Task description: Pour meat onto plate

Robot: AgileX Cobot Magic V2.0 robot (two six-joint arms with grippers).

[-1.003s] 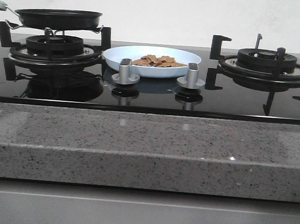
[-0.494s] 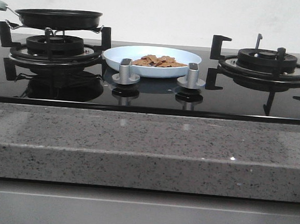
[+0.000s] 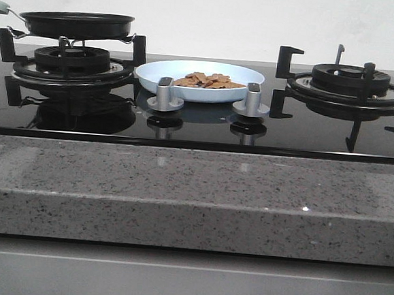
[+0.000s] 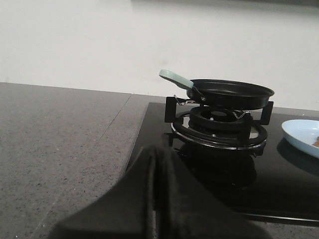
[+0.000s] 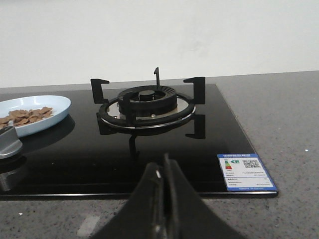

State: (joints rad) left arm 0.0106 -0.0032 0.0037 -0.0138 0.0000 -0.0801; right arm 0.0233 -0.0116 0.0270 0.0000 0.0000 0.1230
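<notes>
orange-brown meat point(image 3: 207, 80) on pale plate point(image 3: 155, 74)

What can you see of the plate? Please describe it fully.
The plate is a shallow round dish, pale blue-white, smooth and glossy like glazed ceramic, with a low raised rim. It sits level on the black glass hob, between the two burners and behind the two silver knobs. The meat, a low heap of small flat orange-brown pieces, lies around its middle. No gripper touches it. The pan rests apart on the left burner.
</notes>
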